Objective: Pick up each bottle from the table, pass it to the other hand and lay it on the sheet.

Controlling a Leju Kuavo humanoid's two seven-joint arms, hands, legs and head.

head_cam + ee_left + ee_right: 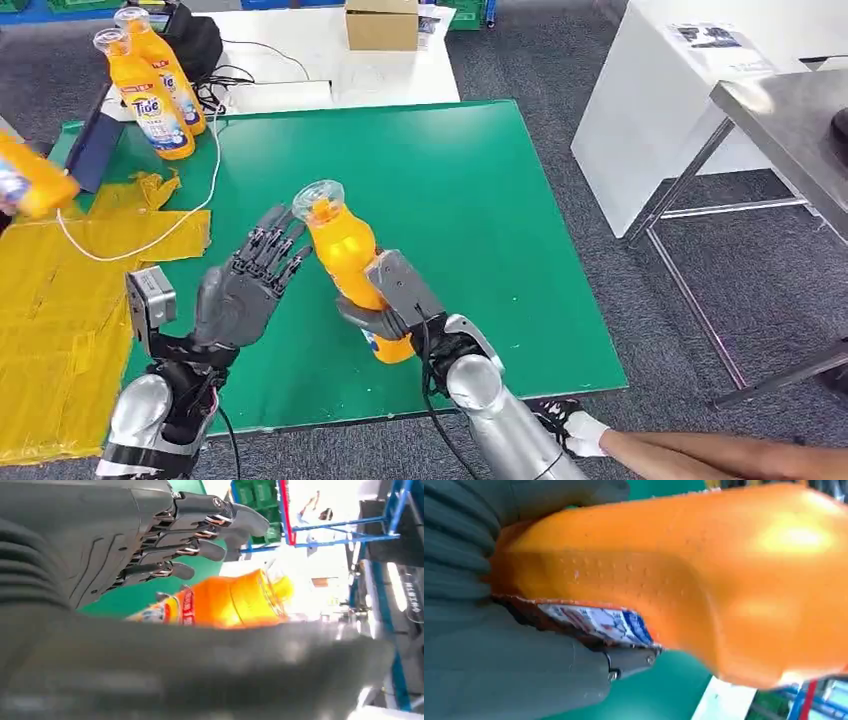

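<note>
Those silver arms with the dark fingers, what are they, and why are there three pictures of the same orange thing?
They belong to a robot shaped like a person. One picture comes from a camera up by its head, looking down at a green table. The other two come from small cameras at its wrists, so they look very close and turned sideways.

The right hand holds an orange bottle up off the table. The left hand is spread open right beside it, holding nothing. The robot's job is to pass bottles from one hand to the other.

Two more bottles stand at the table's far corner, and a crinkled yellow sheet lies on the left side with a white cable across it.
</note>
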